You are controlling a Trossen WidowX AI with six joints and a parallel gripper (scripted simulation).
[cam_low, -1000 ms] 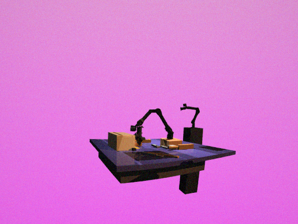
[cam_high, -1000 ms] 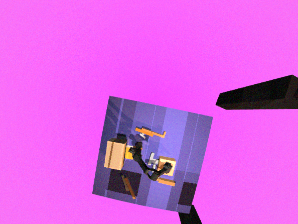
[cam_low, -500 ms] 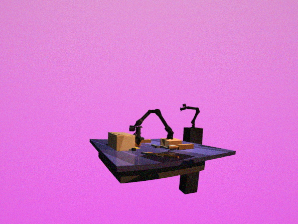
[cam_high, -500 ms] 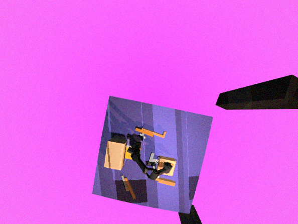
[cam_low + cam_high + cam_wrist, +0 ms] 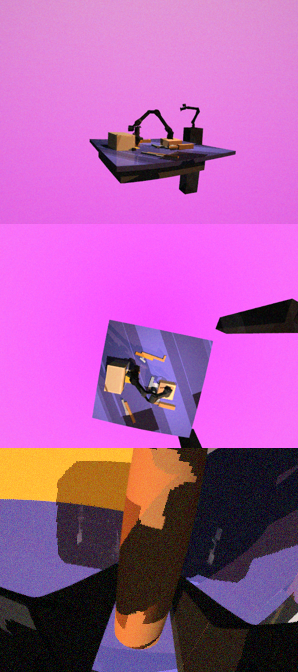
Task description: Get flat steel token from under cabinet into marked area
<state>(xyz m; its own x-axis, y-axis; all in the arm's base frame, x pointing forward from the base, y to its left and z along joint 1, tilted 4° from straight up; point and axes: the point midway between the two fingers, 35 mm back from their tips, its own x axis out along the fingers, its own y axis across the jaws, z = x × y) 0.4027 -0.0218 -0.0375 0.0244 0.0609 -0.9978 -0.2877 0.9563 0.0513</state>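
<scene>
The tan box-shaped cabinet stands at one end of the table. The yellow marked area lies on the table in front of it, partly hidden by the arm. My gripper is low beside the cabinet's front, close to the marked area. It is shut on an orange rounded bar, which runs up between the fingers in the wrist view. The bar's far end is out of sight. I cannot make out the steel token or the vent slots in any view.
An orange bent tool lies to one side with a small pale piece beside it. An orange and grey stick lies on the other side. A grey piece and an orange block lie near the arm's base block.
</scene>
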